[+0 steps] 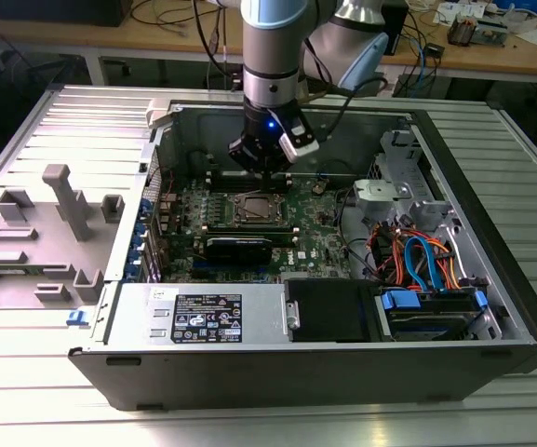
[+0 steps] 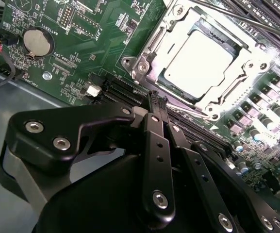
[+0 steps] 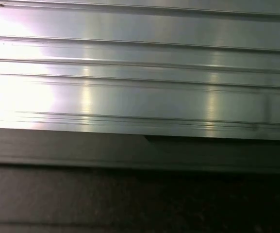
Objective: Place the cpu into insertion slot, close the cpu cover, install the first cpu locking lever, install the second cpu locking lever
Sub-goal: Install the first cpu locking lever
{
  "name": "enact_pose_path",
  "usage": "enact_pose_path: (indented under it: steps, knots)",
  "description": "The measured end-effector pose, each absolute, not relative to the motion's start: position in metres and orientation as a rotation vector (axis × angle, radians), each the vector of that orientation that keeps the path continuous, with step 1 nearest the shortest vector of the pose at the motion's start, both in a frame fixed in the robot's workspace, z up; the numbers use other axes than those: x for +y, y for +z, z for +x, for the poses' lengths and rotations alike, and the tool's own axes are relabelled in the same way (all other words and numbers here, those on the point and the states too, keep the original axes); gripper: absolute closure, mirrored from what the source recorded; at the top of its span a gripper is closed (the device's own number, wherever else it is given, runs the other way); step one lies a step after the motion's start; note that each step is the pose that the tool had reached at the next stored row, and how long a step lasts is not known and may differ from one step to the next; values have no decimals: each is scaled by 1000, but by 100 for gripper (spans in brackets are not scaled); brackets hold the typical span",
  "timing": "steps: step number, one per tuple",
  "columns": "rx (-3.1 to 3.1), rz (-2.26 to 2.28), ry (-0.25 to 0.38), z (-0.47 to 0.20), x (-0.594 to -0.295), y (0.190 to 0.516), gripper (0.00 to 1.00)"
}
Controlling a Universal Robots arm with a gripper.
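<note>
With the cpu [image 2: 203, 58] seated under the cpu cover [image 2: 237, 82], the gripper [image 2: 158, 104], jaws pinched together and empty, hovered beside the insertion slot [image 1: 258, 207]; pressing squarely there seemed wise.

You are looking at a robotics lab or electronics workshop. An opened computer case [image 1: 324, 307] lies on a ribbed aluminium table [image 1: 268, 419], its green motherboard [image 1: 249, 233] exposed under the robot arm [image 1: 273, 56]. Grey fixture blocks [image 1: 63, 200] stand on the table at the exterior view's left. Behind, a wooden bench [image 1: 491, 51] carries cables and small circuit parts.
</note>
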State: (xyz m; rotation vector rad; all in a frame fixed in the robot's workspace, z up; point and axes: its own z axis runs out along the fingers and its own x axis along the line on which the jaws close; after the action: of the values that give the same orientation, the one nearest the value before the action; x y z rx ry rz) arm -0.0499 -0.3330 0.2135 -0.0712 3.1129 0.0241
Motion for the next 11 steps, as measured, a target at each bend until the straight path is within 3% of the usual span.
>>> enact_pose_path:
  steps: [11]
  knots:
    - [3113,-70,24,-48,-333,207,89]
